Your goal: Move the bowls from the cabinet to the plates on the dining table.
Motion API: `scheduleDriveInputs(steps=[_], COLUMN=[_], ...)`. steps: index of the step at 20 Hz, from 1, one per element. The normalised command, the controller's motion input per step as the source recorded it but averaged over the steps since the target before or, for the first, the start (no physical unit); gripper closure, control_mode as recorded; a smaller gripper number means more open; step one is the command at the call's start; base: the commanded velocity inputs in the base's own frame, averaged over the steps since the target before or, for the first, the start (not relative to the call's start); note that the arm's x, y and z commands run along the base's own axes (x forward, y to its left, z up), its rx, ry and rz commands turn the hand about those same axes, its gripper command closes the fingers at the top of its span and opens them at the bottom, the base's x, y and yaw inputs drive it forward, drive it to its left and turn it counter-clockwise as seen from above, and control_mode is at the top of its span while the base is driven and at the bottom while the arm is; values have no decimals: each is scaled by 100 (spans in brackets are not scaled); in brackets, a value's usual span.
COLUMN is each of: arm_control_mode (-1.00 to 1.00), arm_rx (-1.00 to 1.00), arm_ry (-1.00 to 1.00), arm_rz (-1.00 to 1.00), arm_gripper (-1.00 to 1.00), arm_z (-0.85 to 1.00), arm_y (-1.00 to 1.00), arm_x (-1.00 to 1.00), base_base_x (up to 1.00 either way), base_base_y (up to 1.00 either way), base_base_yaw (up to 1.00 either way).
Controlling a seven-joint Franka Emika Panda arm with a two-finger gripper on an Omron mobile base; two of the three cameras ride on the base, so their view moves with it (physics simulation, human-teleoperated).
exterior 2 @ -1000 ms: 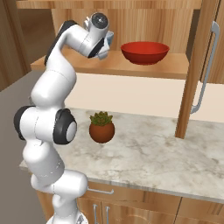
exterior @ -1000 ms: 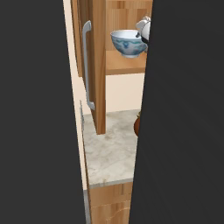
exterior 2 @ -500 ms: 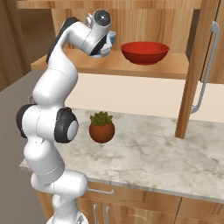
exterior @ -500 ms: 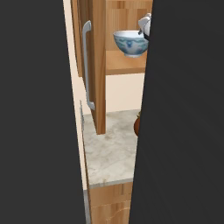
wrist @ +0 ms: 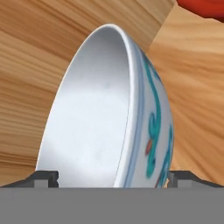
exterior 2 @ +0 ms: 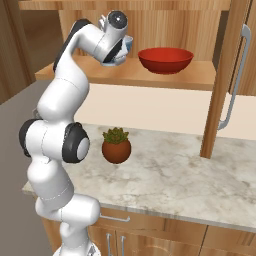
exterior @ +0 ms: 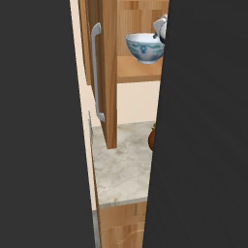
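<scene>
1. Jaws are spread wide, one tip on each side of the patterned bowl (wrist: 131, 113); its rim sits between them in the hand view, but nothing is pinched yet. The gripper (exterior 2: 117, 52) is up at the cabinet shelf (exterior 2: 150, 77).
2. That white bowl with the blue-green pattern (exterior: 144, 47) sits on the shelf, just beside the open cabinet door (exterior: 107, 72) with the long silver handle (exterior: 96, 72).
3. Step in hand, I'd say: lining up the grab on the first bowl. Next move calls for closing on the rim wall, lifting it clear of the shelf and backing out without clipping the neighbour.
4. The neighbour is the red bowl (exterior 2: 165, 59), same shelf, near the patterned one on the side toward the other open door (exterior 2: 225, 80).
5. Count: two bowls, both in the cabinet, so the task is barely started.
6. Below the shelf there's one potted plant (exterior 2: 116, 145) in a terracotta pot on the marble worktop (exterior 2: 190, 180).
</scene>
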Motion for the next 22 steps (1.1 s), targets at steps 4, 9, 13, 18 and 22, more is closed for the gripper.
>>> scheduleDriveInputs(steps=[4,9,13,18,22], arm_control_mode=[-100,-100,-100,-100,-100], arm_rx=[0,0,0,0,0], arm_ry=[0,0,0,0,0], arm_rz=[0,0,0,0,0], arm_gripper=[100,100,100,100,100], arm_z=[0,0,0,0,0], arm_y=[0,0,0,0,0], arm_x=[0,0,-3,-39,-59], base_base_x=[0,0,0,0,0], base_base_y=[0,0,0,0,0], base_base_yaw=[0,0,0,0,0])
